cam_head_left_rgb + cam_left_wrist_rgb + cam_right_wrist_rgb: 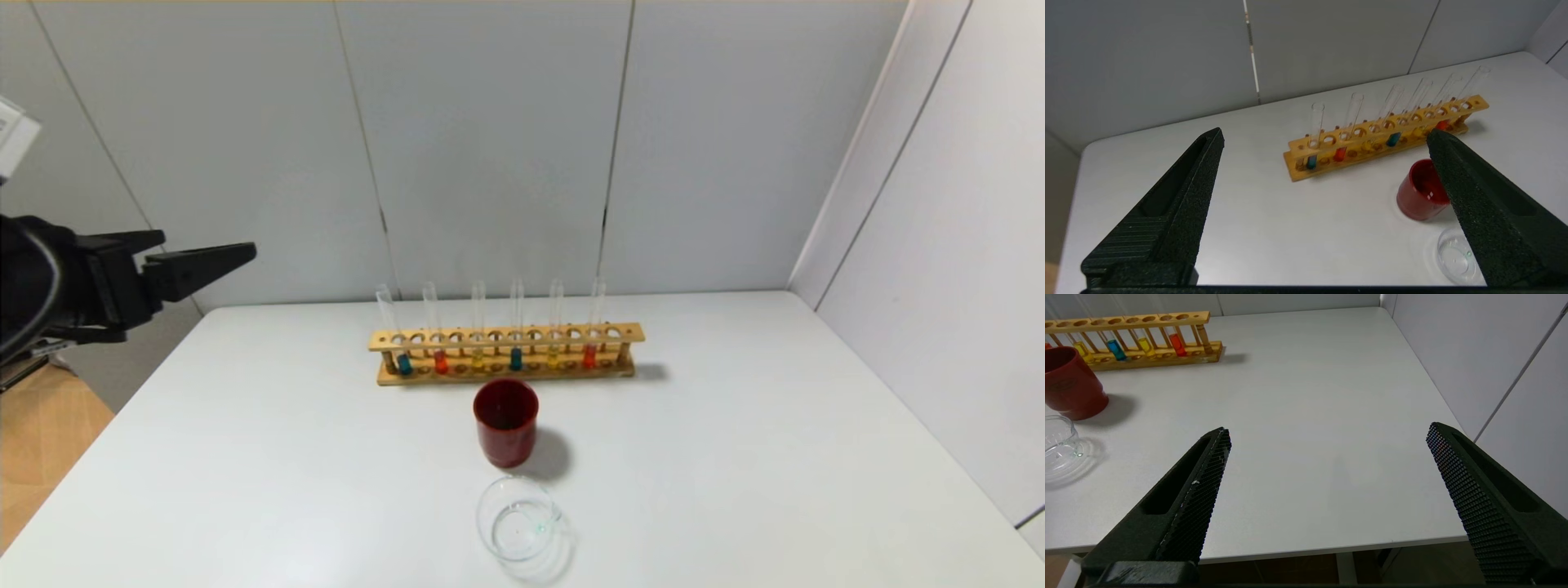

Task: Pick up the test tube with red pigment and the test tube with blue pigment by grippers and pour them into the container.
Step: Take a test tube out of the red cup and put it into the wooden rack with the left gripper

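White table (735, 457) fills most of the head view; grey wall panels behind and on the robot's right. Rear edge meets the wall at 12 o'clock; left edge runs from 9 down to 7 with wood floor past it. Wide bare tabletop from 2 to 5 o'clock, more from 7 to 9.

Left gripper (208, 257) at 9 o'clock, up in the air off the table's left rear corner, fingers spread wide, holding nothing, touching nothing. In its wrist view the rack shows between the two black fingers (1180, 192), well apart from them.

Right gripper (1327, 433) not seen from the head cam; its wrist view has it over the near right table edge, fingers spread wide, nothing between them but bare tabletop.

Wooden rack (506, 353) at centre rear, parallel to the wall, six upright tubes. From robot's left: blue, red, yellow, blue, yellow, red. Test tube with blue pigment (516, 343) near rack middle; test tube with red pigment (591, 339) nearest the right end.

Red cup (506, 420) just in front of the rack at 6 o'clock from it, apart from it. Container (518, 518) next toward 6, near the front edge, clear glass, looks empty, close to the cup but not touching.
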